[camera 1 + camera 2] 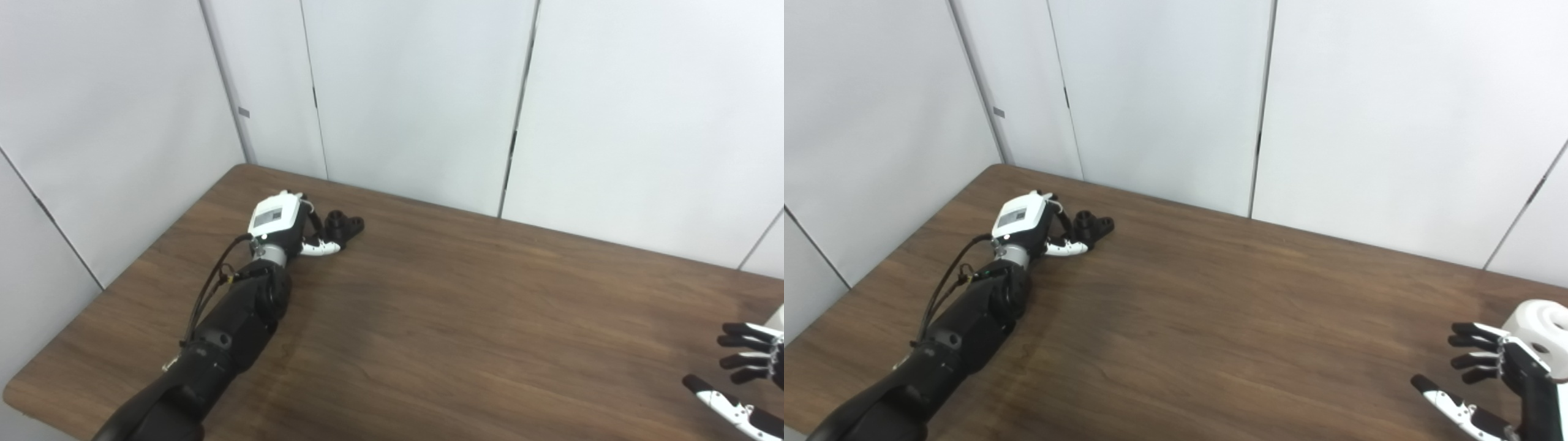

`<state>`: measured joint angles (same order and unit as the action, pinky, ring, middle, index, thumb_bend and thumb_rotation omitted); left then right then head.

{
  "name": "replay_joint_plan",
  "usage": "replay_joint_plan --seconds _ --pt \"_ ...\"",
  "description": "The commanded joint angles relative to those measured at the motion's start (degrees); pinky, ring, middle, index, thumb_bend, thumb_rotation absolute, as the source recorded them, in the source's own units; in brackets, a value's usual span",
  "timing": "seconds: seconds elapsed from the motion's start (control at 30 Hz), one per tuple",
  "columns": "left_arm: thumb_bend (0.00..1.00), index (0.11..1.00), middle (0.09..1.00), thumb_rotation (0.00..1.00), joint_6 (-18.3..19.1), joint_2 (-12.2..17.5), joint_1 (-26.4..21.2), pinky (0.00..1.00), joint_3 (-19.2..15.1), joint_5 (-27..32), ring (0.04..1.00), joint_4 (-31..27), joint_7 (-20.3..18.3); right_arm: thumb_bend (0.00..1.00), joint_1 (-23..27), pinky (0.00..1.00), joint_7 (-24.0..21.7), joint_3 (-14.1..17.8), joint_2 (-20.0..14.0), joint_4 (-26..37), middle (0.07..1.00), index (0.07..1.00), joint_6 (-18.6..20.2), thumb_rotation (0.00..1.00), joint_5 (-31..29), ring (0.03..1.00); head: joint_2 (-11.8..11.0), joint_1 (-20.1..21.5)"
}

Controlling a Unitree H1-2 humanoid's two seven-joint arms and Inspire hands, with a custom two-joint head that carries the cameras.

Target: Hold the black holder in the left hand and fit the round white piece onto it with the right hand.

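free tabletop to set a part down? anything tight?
Bare: the broad middle of the table, between the left hand at the far left and the right hand at the near right; also the far edge along the wall. Tight: far-left corner, where the left hand's fingers reach the black holder, and near-right, around the round white piece.

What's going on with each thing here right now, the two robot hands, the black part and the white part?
Left robot hand: at the black holder, fingers around it, on the table.
Black holder: resting on the table, far left.
Right robot hand: open, holding nothing.
Round white piece: on the table, just behind the right robot hand.
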<state>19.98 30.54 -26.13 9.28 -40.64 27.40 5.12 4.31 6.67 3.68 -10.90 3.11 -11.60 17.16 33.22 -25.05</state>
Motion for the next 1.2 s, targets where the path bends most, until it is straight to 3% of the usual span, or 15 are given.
replay_joint_plan --seconds 0.0,0.2,0.37,0.47,0.57,0.63,0.87,1.17 --pt "0.89 0.537 0.879 0.35 1.9 1.5 -1.5 1.00 1.1 0.0 0.970 -0.7 -3.9 0.56 1.1 0.40 0.3 0.5 -0.8 1.6 0.610 0.638 -1.7 0.00 -0.5 0.509 0.2 0.0" --pt "0.88 0.538 0.875 0.39 2.9 2.9 -1.2 1.00 3.2 0.0 0.959 -2.1 -7.5 0.55 1.0 0.40 0.1 0.6 -1.0 1.7 0.614 0.642 -1.5 0.00 -0.6 0.508 0.5 -0.1" --pt "0.89 0.495 0.866 0.31 1.9 2.4 -0.7 1.00 2.2 2.2 0.972 -2.2 -7.3 0.55 1.0 0.41 -0.1 0.6 -1.1 1.6 0.622 0.646 -1.6 0.00 -1.0 0.520 0.7 -0.1" --pt "0.90 0.483 0.864 0.27 0.6 2.4 -0.6 0.93 2.6 2.9 0.954 -2.2 -7.1 0.55 1.0 0.41 -0.1 0.7 -1.2 1.4 0.616 0.645 -1.6 0.00 -1.2 0.514 0.7 -0.1" --pt "0.60 0.482 0.866 0.11 -2.3 2.1 -0.5 0.94 2.3 4.2 0.953 -1.9 -5.9 0.55 1.1 0.41 -0.1 0.6 -1.2 1.2 0.617 0.644 -1.7 0.00 -1.2 0.515 0.9 -0.1" --pt "0.54 0.481 0.874 0.07 -4.0 1.6 -0.3 0.99 1.4 5.7 0.971 -1.7 -4.9 0.55 1.2 0.41 0.1 0.6 -1.2 1.1 0.616 0.641 -1.9 0.00 -1.0 0.513 0.9 -0.1" --pt "0.52 0.481 0.918 0.06 -7.8 1.1 0.8 1.00 0.8 9.1 1.000 -4.4 -5.6 0.55 1.5 0.40 0.0 0.4 -0.9 1.4 0.612 0.641 -1.2 0.00 -0.6 0.509 1.0 0.4" --pt "0.52 0.484 0.935 0.06 -9.2 0.0 4.9 1.00 4.6 8.6 1.000 -13.8 -8.4 0.54 2.0 0.40 0.4 0.0 -0.3 1.1 0.614 0.639 -1.4 0.00 -0.2 0.512 1.7 3.5"
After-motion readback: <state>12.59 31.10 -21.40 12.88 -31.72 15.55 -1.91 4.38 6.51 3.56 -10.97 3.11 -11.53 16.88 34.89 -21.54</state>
